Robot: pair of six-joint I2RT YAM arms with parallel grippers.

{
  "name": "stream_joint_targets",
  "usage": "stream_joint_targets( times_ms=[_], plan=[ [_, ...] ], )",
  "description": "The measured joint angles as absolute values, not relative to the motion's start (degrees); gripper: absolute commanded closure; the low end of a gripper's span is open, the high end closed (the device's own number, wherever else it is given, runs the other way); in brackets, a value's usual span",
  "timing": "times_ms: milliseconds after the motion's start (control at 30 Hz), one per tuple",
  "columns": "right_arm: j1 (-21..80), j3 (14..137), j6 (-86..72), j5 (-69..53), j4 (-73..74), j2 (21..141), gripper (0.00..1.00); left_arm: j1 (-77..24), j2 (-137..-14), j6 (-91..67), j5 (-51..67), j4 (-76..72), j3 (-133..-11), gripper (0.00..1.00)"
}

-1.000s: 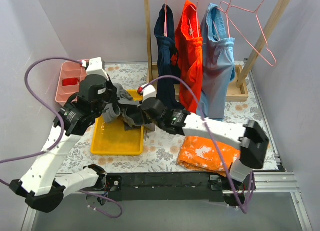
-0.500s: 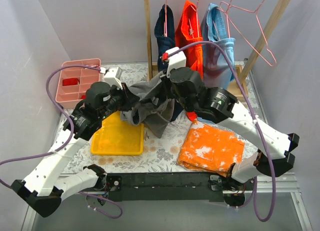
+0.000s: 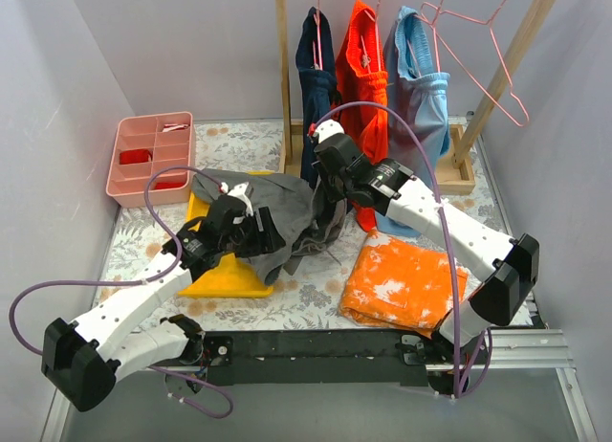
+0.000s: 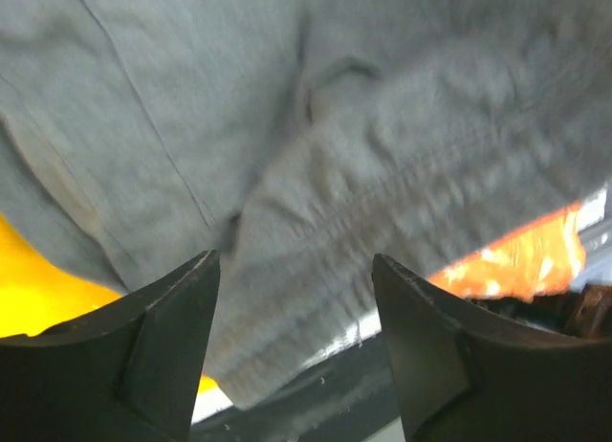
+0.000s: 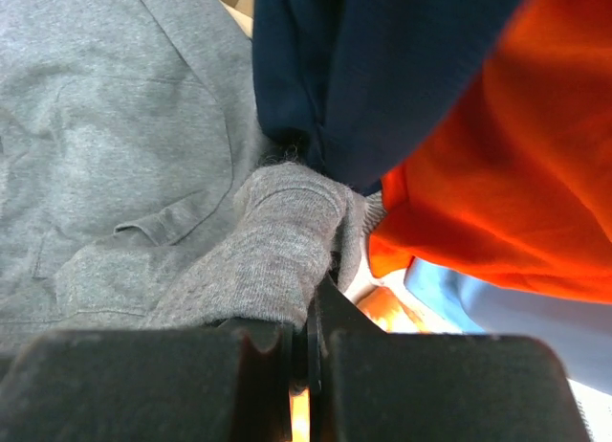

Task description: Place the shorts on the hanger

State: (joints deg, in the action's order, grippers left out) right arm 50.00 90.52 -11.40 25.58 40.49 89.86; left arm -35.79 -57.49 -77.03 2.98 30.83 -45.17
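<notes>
The dark grey shorts (image 3: pixel 282 198) hang spread out over the yellow tray (image 3: pixel 222 281), lifted at their right end. My right gripper (image 3: pixel 330 205) is shut on a bunched fold of the shorts (image 5: pixel 277 241), close in front of the hanging navy and orange garments. My left gripper (image 3: pixel 271 239) stands open at the near edge of the shorts (image 4: pixel 316 155), with nothing between its fingers (image 4: pixel 172 318). The empty salmon-pink hanger (image 3: pixel 486 52) hangs at the right end of the wooden rack, well away from both grippers.
The wooden rack (image 3: pixel 284 69) at the back carries navy (image 3: pixel 316 69), orange (image 3: pixel 363 88) and light blue (image 3: pixel 421 107) garments. An orange white-blotched cloth (image 3: pixel 406 284) lies front right. A pink compartment box (image 3: pixel 143 160) sits back left.
My left gripper has let go of the shorts, opened and dropped toward the tray. My right gripper has risen a little and moved back, still gripping the shorts, which now sag lower.
</notes>
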Motion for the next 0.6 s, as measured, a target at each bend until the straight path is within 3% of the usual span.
stream_joint_targets(
  times_ms=[300, 600],
  plan=[
    [48.23, 90.59, -11.38, 22.68, 39.53, 92.47, 0.99, -50.13, -49.25, -87.48, -7.57, 33.32, -39.09, 0.35],
    [47.94, 90.59, -11.40, 21.85, 38.96, 92.71, 0.99, -54.89, -45.06, -97.12, -17.54, 40.66, -36.03, 0.51]
  ],
)
